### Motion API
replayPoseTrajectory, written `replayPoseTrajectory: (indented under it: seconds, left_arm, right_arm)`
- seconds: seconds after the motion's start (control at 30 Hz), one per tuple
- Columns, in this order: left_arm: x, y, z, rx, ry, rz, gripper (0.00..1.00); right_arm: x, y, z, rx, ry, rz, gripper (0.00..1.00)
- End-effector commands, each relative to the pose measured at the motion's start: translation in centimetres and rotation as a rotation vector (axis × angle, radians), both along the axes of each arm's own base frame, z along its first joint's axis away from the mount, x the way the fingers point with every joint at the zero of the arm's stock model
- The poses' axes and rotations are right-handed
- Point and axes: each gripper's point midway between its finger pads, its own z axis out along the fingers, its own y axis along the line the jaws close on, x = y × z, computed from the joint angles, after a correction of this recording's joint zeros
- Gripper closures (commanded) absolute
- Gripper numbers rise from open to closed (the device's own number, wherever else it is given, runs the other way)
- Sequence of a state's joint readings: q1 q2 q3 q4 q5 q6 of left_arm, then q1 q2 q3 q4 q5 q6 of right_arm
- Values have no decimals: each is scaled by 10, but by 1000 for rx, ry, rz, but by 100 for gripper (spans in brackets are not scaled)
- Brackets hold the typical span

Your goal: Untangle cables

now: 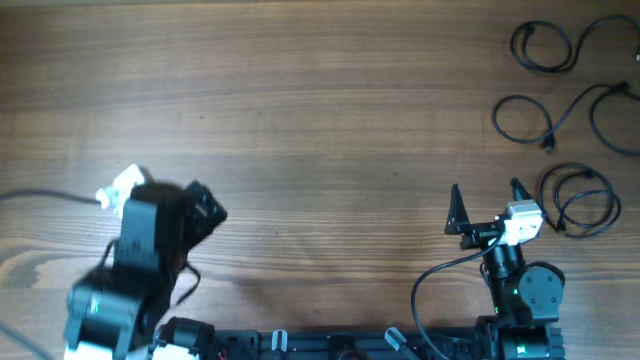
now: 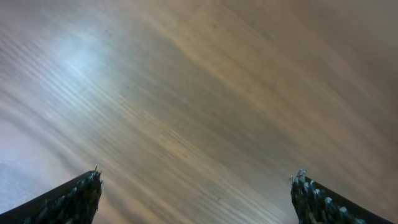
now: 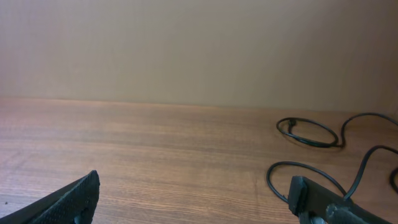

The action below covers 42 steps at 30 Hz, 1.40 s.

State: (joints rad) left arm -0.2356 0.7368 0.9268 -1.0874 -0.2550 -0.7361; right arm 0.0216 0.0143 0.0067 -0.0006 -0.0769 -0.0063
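Our left gripper [image 1: 205,210] and right gripper [image 1: 486,190] gape wide, empty.
A careless sweep could snag neighbouring cables [image 1: 549,144] together.

Overhead, 5 o'clock: right arm [image 1: 520,285] black, rounded joint housing, boxy links. White-grey camera block [image 1: 523,222] on wrist. At its 12 o'clock, right gripper [image 1: 485,190]: two black fingers, pointed, triangular from above; wrist view shows finely ribbed finger pads [image 3: 71,200]. Thin black wire [image 1: 428,285] curves off at arm's 9 o'clock.
Overhead, 7 o'clock: left arm [image 1: 145,245] black, blurred; white block [image 1: 120,187] at its 11 o'clock, white-grey base link [image 1: 85,330]. Wrist view, left gripper [image 2: 198,180]: black fingertips [image 2: 65,199], knobbly surface, pale speckles.
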Motion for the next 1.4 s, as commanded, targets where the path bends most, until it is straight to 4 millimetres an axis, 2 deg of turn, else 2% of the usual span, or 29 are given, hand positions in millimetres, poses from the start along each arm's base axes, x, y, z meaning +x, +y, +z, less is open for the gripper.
replayPoseTrajectory:
  seconds: [0.0,0.1,0.17,0.23,0.4,0.53,0.7,1.07,1.23,1.37]
  left_arm:
    - [-4,-22,13,73,-142,-301,0]
    - [-13,-46,36,141,-320,-560,0]
    - [-24,-64,41,197,-374,-749,0]
    - [-26,-71,35,217,-376,-824,0]
    - [-24,-72,8,207,-321,-829,0]
    - [-24,-66,12,224,-372,-792,0]
    - [-24,-48,4,255,-424,-695,0]
    - [-19,-28,-9,315,-532,-571,0]
    - [-16,-26,-18,325,-558,-561,0]
    - [-11,-28,-13,333,-605,-559,0]
  right_arm:
    - [0,-2,2,-17,-12,-11,0]
    - [0,-2,2,-16,-11,-11,0]
    - [0,-2,2,-17,-12,-11,0]
    - [0,-2,2,-17,-12,-11,0]
    - [0,-2,2,-17,-12,-11,0]
    - [0,-2,2,-17,-12,-11,0]
    - [0,-2,2,-17,-12,-11,0]
    - [0,-2,2,-17,-12,-11,0]
    - [0,-2,2,-17,-12,-11,0]
    - [0,-2,2,-17,-12,-11,0]
